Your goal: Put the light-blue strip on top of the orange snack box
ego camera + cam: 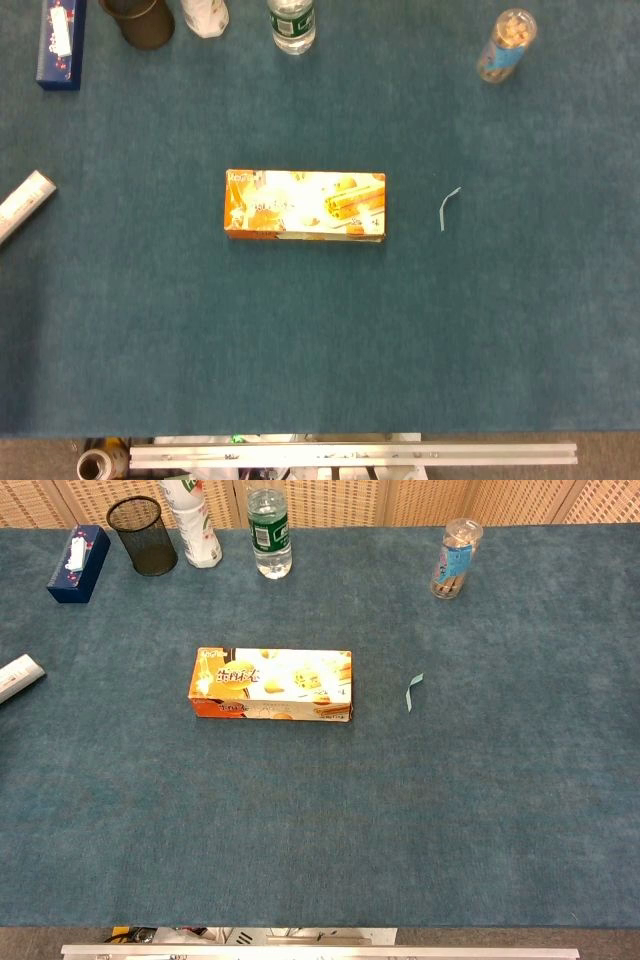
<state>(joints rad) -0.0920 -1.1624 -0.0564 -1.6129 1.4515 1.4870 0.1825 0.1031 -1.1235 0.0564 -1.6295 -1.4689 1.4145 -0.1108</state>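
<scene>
strip (448, 209) lay mid-right of frame on the bench (300, 340), long axis roughly top-to-bottom | box (305, 206) sat center, well apart | no hands showing, so fingers' state unknown; right hand's probably nearer

Seen from my remote station, the rig shows me only a pale silver metal rail (350, 455) along the bottom edge of the head view, dotted with small dark marks. It appears again (320, 951) at the chest view's lower edge.
</scene>
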